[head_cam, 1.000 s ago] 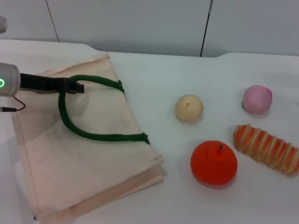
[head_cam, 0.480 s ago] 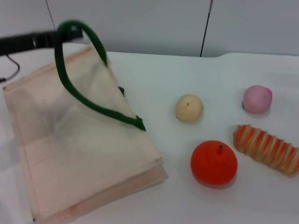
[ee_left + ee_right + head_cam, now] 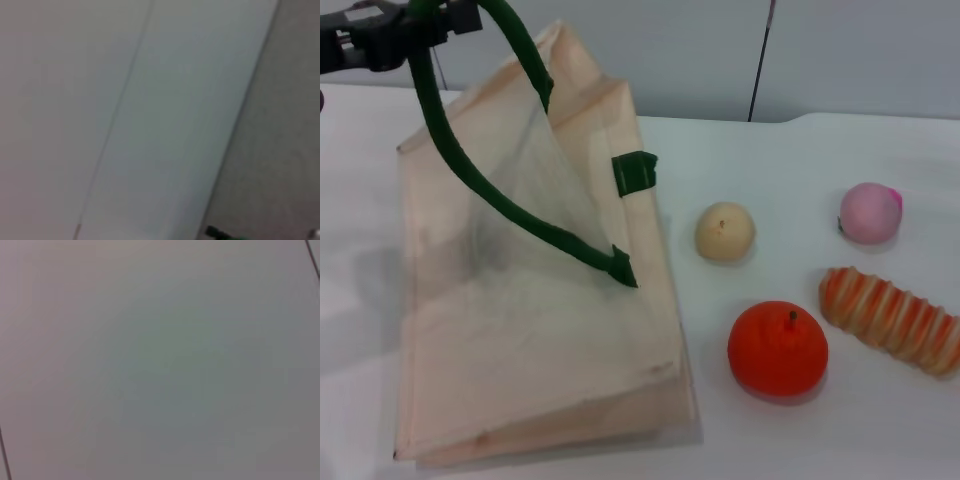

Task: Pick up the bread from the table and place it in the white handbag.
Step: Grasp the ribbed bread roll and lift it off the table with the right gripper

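The bread (image 3: 892, 319), a ridged loaf with orange and cream stripes, lies on the white table at the right. The white handbag (image 3: 540, 330) is a large cream tote on the left, its near side lifted by one dark green handle (image 3: 480, 185). My left gripper (image 3: 435, 18) is at the top left, shut on that handle and holding it high, so the bag's mouth gapes. A second green handle end (image 3: 635, 170) shows on the bag's far panel. The right gripper is not in view.
An orange fruit (image 3: 778, 349) sits just left of the bread. A pale cream ball (image 3: 725, 231) and a pink ball (image 3: 870, 212) lie behind it. The white table (image 3: 800, 160) ends at a grey wall at the back.
My left gripper has risen and pulled the green handle up. The handbag went from lying flat to having its upper panel raised and its mouth open. The bread and fruit have not moved.
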Available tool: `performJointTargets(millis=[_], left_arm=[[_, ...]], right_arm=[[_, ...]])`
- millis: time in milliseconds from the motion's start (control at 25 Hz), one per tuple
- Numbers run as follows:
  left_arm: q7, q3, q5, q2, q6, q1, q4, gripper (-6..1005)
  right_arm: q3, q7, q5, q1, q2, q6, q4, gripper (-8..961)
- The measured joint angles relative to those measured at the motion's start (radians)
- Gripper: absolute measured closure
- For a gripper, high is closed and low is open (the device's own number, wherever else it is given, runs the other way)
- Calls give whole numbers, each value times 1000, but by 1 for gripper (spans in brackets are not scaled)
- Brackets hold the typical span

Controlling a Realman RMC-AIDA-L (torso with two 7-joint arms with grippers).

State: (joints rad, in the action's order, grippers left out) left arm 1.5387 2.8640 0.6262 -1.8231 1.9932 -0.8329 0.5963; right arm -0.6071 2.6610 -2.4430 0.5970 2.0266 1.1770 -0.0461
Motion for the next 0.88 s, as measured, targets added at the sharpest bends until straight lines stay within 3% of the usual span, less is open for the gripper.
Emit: performJointTargets(millis=[200,400,640,720,880], left_arm=[[-1,0,-9,10,42,-8,1,984],[3,0,-19,11,43,-5,3,984],[18,0,-23,13,43,4,14,984],[21,0,-25,13,43,8,20,984],[22,0,-35,13,42,9,26,984]], right_arm=[[-29,-48,37,-3,-4,-2,10,60],[-79,-248,197,-52,-12,-2,125,60],[-83,-559,563,-120,-57,11,353,63],[-78,-672,808,-126,-65,29,478,65],[-72,-759,1032,-126,-65,111,588,70]])
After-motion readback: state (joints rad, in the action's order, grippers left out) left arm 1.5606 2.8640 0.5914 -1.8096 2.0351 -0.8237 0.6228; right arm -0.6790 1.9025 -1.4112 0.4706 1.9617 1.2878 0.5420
